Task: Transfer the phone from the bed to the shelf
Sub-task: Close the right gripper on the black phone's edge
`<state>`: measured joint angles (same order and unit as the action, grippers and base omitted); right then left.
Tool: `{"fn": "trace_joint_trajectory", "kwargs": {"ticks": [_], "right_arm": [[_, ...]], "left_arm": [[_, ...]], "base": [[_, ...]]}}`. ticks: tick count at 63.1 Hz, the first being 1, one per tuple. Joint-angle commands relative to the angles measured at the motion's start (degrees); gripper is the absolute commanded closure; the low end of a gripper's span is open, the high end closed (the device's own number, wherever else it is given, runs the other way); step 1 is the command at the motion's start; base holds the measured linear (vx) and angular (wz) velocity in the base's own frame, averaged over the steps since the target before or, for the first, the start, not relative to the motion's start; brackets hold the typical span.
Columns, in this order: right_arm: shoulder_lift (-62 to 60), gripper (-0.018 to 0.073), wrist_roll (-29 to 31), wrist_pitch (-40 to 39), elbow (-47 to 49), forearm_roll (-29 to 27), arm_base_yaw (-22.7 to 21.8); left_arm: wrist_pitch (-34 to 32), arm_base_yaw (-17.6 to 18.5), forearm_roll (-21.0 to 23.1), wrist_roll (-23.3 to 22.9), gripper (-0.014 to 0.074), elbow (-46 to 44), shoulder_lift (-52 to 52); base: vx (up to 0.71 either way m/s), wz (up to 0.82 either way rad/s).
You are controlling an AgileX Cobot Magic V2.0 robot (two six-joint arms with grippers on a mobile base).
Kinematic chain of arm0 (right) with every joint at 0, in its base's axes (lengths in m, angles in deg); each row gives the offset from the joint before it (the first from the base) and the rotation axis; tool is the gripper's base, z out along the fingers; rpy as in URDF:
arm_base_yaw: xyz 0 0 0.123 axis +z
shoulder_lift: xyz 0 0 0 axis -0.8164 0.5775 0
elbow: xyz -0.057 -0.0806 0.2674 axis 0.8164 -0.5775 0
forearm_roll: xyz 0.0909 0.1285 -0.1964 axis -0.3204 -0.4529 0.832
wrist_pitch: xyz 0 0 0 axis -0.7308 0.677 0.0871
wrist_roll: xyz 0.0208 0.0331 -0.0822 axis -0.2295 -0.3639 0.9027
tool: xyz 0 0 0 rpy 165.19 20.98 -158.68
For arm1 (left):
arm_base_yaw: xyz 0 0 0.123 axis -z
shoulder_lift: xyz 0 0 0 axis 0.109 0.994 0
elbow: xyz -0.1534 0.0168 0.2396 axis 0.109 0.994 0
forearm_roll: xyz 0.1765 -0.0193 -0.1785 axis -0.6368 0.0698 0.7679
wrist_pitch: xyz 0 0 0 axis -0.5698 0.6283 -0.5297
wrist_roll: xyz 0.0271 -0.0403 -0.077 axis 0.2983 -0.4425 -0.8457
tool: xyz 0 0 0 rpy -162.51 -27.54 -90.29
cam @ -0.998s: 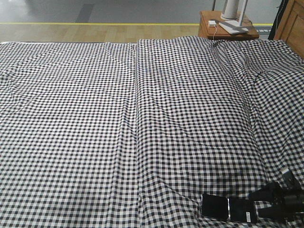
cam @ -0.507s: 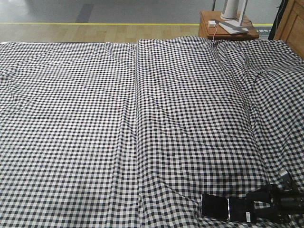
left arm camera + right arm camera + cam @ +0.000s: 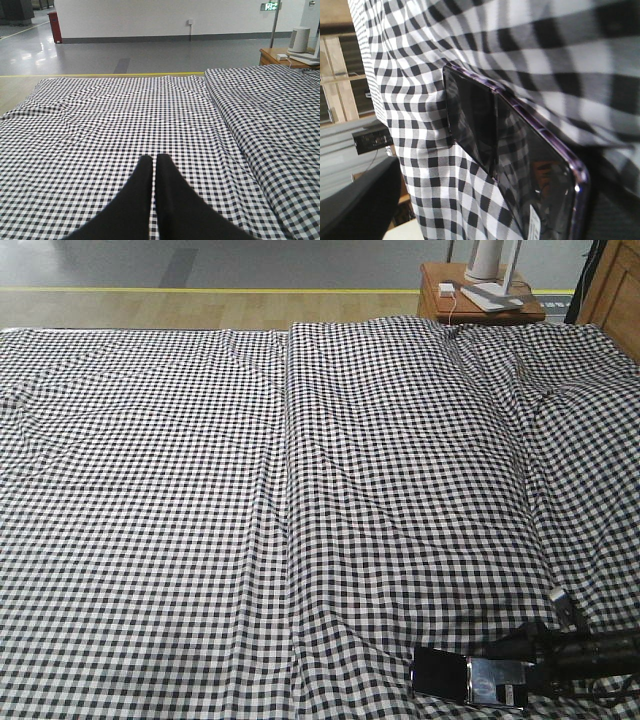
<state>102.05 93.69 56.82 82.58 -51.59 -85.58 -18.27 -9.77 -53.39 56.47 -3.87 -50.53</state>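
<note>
Watching my right gripper [image 3: 532,678] at the phone [image 3: 465,680], near right on the bed [image 3: 200,490]; clamped or not, can't tell. Slick, stiff: I'd pinch long edges.

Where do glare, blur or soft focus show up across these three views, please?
Front view: evenly lit and sharp, but the phone shows a bright reflection on one half. Left wrist view: the bed is crisp, the left fingers slightly soft-edged. Right wrist view: very close, cloth checks blurred, the glossy phone mirrors them.
</note>
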Motion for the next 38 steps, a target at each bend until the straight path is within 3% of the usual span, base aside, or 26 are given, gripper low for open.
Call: {"fn": "trace_joint_trajectory", "kwargs": {"ticks": [1, 9, 16, 22, 34, 38], "right_arm": [[-3.0, -0.0031, 0.9, 5.3, 0.4, -1.4, 0.5], [-3.0, 0.0007, 0.8, 5.3, 0.4, -1.6, 0.5], [-3.0, 0.0102, 0.9, 5.4, 0.4, -1.6, 0.5], [-3.0, 0.0225, 1.3, 5.4, 0.4, -1.6, 0.5], [-3.1, 0.0571, 3.0, 5.4, 0.4, -1.6, 0.5], [-3.1, 0.0574, 3.0, 5.4, 0.4, -1.7, 0.5]], "left_arm": [[-4.0, 0.0, 0.5, 0.0, 0.0595, 0.4, -0.5], [-4.0, 0.0, 0.5, 0.0, 0.0595, 0.4, -0.5], [-4.0, 0.0, 0.5, 0.0, 0.0595, 0.4, -0.5], [-4.0, 0.0, 0.5, 0.0, 0.0595, 0.4, -0.5], [-4.0, 0.0, 0.5, 0.0, 0.0595, 0.4, -0.5], [-4.0, 0.0, 0.5, 0.0, 0.0595, 0.4, -0.5]], "base": [[0.0, 0.0], [0.0, 0.0], [0.0, 0.0], [0.0, 0.0], [0.0, 0.0], [0.0, 0.0]]}}
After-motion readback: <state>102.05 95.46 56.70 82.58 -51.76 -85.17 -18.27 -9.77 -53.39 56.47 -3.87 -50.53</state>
